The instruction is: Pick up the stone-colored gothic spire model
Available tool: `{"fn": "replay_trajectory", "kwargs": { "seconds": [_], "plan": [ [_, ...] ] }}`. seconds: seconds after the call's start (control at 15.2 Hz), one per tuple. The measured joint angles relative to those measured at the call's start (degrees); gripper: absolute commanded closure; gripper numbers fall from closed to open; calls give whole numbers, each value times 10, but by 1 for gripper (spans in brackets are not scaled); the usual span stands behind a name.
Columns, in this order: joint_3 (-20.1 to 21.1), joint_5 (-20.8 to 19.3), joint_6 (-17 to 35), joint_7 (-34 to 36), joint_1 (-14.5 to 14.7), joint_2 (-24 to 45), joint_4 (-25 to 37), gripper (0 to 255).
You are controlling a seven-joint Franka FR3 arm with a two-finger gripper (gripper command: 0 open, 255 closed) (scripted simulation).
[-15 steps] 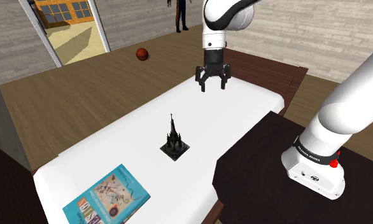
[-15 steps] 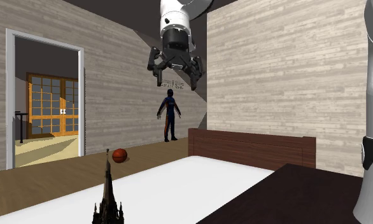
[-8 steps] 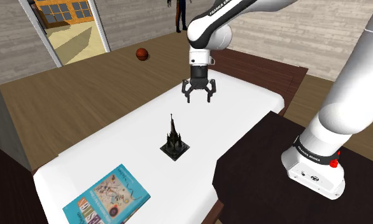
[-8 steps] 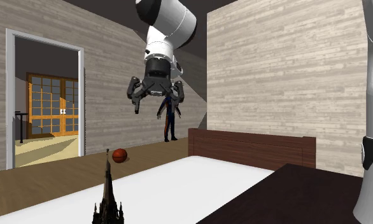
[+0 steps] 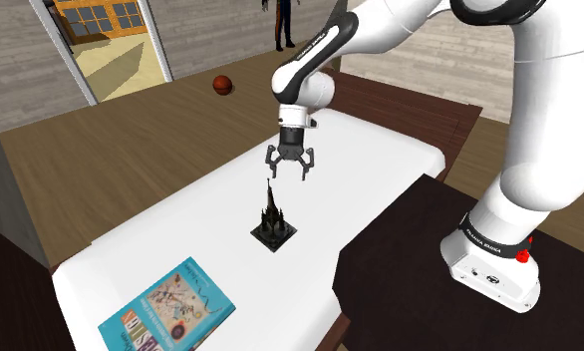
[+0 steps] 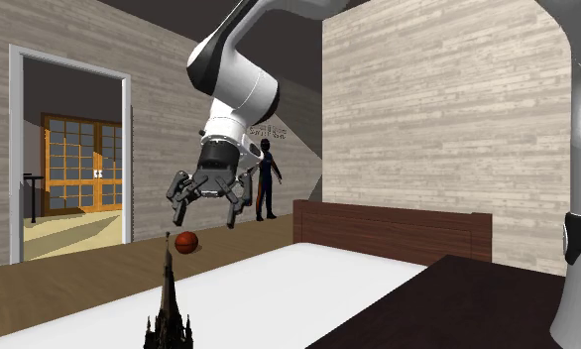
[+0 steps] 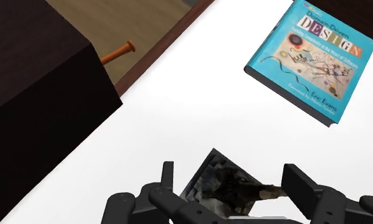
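Note:
The gothic spire model (image 5: 272,221) is dark, with a thin pointed top and a square base, and stands upright on the white surface (image 5: 370,165). It also rises at the lower left of the second exterior view (image 6: 168,302). My gripper (image 5: 288,175) hangs open just above and slightly beyond the spire's tip, touching nothing. In the second exterior view the gripper (image 6: 204,214) hovers over the spire with its fingers spread. From the wrist, the model (image 7: 226,188) lies between and below the open gripper (image 7: 230,177).
A blue book (image 5: 167,309) lies near the white surface's close end, seen past the spire from the wrist (image 7: 312,57). The dark stand (image 5: 410,269) flanks the surface. A brown headboard (image 6: 393,228) closes the far end. An orange ball (image 5: 221,85) rests on the floor.
The gripper has come down and moved toward the shoulder view's left, from over the far end to just above the spire. Its fingers have stayed open. The spire has not moved.

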Motion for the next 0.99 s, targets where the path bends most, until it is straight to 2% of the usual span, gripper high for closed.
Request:
{"fn": "replay_trajectory", "kwargs": {
  "seconds": [0.53, 0.99],
  "plan": [
    [-3, 57, 36, 67, 10, 185, 138, 0],
    [-5, 67, 52, 71, 13, 256, 188, 0]
  ]
}}
